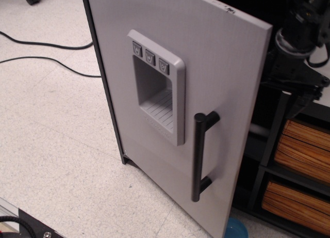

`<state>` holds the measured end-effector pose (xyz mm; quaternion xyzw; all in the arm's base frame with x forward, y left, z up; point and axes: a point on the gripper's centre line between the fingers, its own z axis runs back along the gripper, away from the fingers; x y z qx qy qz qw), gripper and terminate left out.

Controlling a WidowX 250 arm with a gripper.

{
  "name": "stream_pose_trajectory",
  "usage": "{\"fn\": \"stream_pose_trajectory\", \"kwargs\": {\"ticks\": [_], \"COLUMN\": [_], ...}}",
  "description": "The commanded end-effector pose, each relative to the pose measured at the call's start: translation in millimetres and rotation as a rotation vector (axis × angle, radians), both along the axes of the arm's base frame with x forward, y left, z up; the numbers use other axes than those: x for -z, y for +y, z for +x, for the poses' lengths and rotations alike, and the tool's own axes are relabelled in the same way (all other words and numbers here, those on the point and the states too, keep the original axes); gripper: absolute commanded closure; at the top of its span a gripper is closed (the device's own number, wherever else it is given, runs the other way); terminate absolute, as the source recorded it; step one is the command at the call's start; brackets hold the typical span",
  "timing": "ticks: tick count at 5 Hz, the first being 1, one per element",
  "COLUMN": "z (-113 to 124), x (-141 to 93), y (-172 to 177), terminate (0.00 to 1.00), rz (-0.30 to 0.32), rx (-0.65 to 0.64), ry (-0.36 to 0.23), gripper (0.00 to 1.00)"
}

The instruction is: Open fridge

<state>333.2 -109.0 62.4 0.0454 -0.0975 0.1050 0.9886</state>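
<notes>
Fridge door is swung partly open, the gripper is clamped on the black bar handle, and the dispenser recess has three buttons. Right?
Not quite. The gripper is not on the handle; the handle stands free, and the gripper is behind the door's free edge at upper right. The observation image shows this. The fridge door is partly open, and the dispenser recess has three buttons.

The fridge (170,93) door is swung ajar, with the claw (296,67) seen behind its edge.
</notes>
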Motion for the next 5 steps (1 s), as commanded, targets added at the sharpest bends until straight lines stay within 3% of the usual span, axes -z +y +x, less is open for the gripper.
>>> {"fn": "stream_pose_trajectory", "kwargs": {"ticks": [1, 2, 4, 5], "z": [-28, -47, -91, -100], "x": [-28, -21, -12, -20], "y": [39, 59, 113, 137], "terminate": [0.0, 0.0, 0.0, 1.0], "rz": [-0.016, -0.024, -0.01, -0.036], "rx": [-0.082, -0.056, 0.121, 0.143], "ry": [-0.007, 0.044, 0.013, -0.008], "gripper": [0.0, 0.0, 0.0, 0.0]}}
